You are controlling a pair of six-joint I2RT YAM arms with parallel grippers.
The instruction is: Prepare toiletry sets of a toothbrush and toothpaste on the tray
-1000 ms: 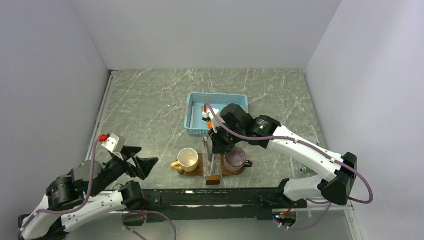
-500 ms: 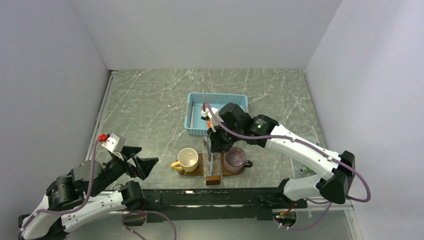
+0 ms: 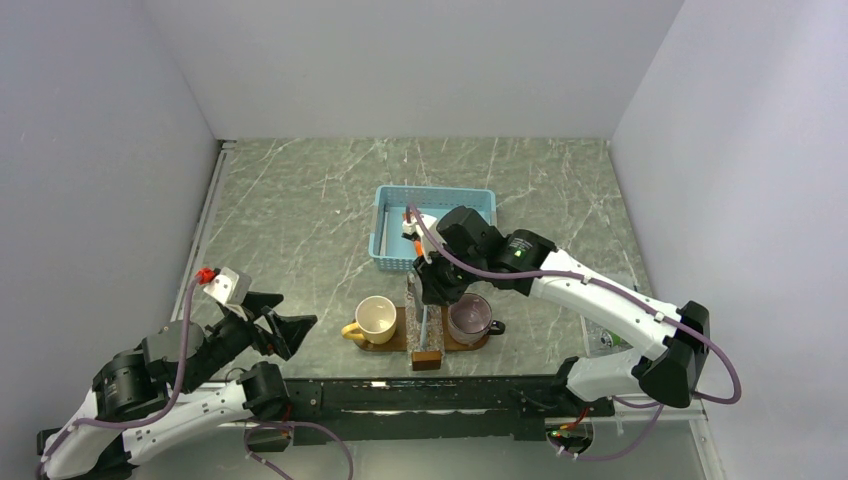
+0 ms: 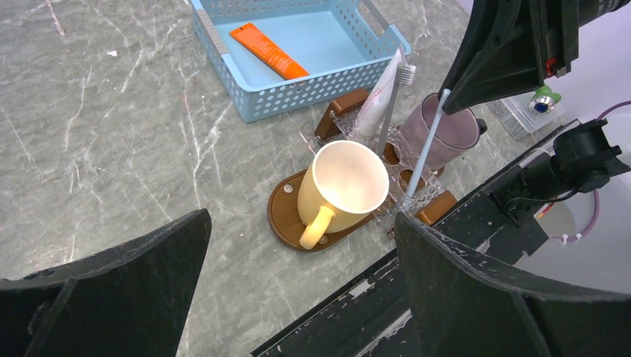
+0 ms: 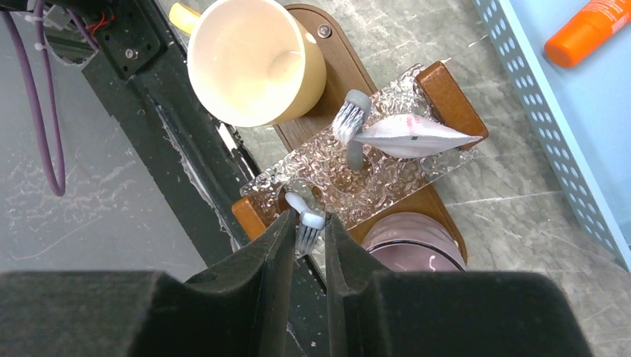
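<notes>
The dark-brown tray point(image 3: 399, 327) lies near the table's front edge and carries a yellow mug point(image 3: 376, 317), a purple cup point(image 3: 469, 318) and a clear holder point(image 3: 426, 345) with wooden ends. My right gripper point(image 3: 432, 292) is opening around the head of the pale-blue toothbrush point(image 5: 309, 220), which stands upright with its foot in the holder point(image 5: 372, 175). A grey toothbrush point(image 5: 352, 123) and a white toothpaste tube point(image 5: 413, 134) also stand in the holder. My left gripper point(image 3: 285, 328) is open and empty, left of the tray.
A light-blue mesh basket point(image 3: 390, 250) behind the tray holds an orange tube point(image 4: 268, 50). A small clear plastic box point(image 3: 600, 340) sits at the right by the front edge. The black rail of the arm bases point(image 3: 400, 392) runs just in front of the tray.
</notes>
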